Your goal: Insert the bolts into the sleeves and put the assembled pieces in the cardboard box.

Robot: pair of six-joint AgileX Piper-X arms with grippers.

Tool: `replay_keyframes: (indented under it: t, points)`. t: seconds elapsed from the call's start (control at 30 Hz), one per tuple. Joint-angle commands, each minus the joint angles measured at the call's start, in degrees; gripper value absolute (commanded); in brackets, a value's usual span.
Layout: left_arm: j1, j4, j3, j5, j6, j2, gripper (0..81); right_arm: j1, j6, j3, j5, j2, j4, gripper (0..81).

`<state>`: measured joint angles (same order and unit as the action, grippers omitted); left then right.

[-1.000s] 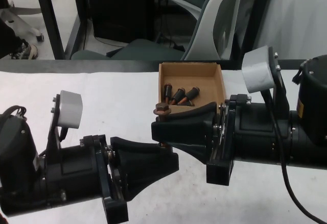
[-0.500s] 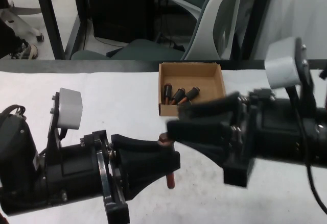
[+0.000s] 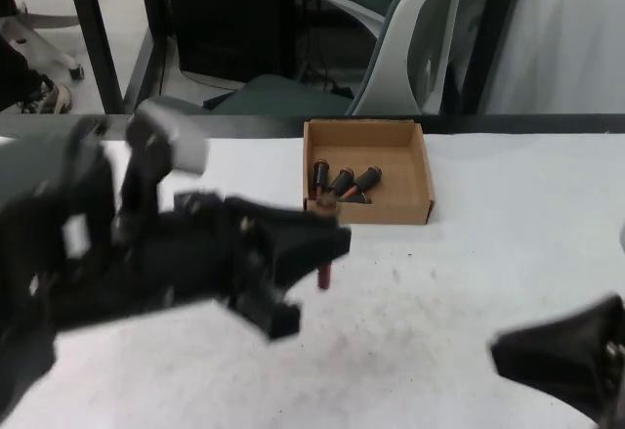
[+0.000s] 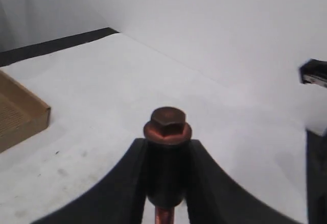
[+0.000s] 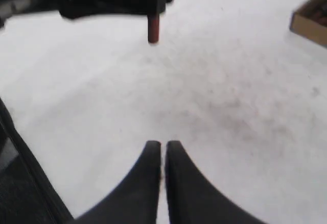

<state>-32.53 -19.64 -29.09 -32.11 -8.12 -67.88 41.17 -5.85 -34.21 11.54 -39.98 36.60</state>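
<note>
Copper bolt (image 4: pixel 167 127) stands clamped between left fingers (image 4: pixel 118 183); right wrist view shows right fingers (image 5: pixel 145 183) pressed together.

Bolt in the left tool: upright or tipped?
Upright. The bolt sits head-up, clamped in the left tool; in the right wrist view its shank hangs straight down above the bench.

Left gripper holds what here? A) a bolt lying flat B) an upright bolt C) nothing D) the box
B: the left gripper is shut on the bolt, which stands with its hex head up and its shank pointing down.
</note>
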Motion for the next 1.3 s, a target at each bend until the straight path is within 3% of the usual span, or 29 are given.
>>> replay_keyframes:
  t: [0.0, 0.2, 0.5, 0.73, 1.03, 1.27]
  points:
    - [-0.04, 9.17, -7.70, 4.78, 3.70, -4.21, 0.8, -0.14, 2.07, -0.43, -4.82, 1.44, 6.30, 0.3]
    - [-0.04, 10.00, -17.87, 9.03, 3.69, -15.09, 0.8, -0.14, 6.21, 2.46, -12.24, 5.90, -1.90, 0.2]
    - [2.86, 16.15, -34.93, 14.03, 3.87, -30.50, 0.8, -0.14, -0.75, 11.85, -15.40, 18.55, -4.32, 0.2]
    - [6.13, 24.49, -52.82, 14.02, 3.87, -43.01, 0.8, -0.14, -12.79, 18.55, -15.03, 26.83, -4.32, 0.2]
    - [7.30, 39.29, -75.87, 13.91, 3.87, -57.66, 0.8, -0.14, -13.49, 22.42, -26.40, 29.71, -3.92, 0.2]
    - [7.30, 44.57, -85.61, 12.32, 3.02, -66.06, 0.8, -0.14, -15.70, 25.60, -32.34, 29.71, -4.27, 0.2]
